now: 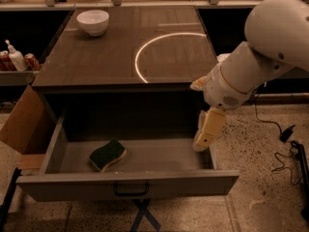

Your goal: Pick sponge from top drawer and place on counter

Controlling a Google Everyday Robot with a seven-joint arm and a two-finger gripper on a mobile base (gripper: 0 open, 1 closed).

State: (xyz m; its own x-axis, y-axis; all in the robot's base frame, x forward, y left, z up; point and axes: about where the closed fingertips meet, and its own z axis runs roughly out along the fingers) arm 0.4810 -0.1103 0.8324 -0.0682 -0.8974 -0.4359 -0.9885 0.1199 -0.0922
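Observation:
The sponge (107,154), dark green on top with a pale yellow layer below, lies in the open top drawer (130,182), left of its middle. The drawer is pulled fully out; its flat front has a small dark bar handle. The counter (111,52) above it is a grey-brown wood-grain top with a pale arc. My gripper (206,132) hangs from the white arm at the right, over the drawer's right end and well to the right of the sponge. It holds nothing.
A white bowl (92,21) stands at the counter's back left. A bottle (16,58) and cans sit on a side shelf at left. A cardboard box (21,124) leans beside the drawer. Cables (285,153) lie on the speckled floor at right.

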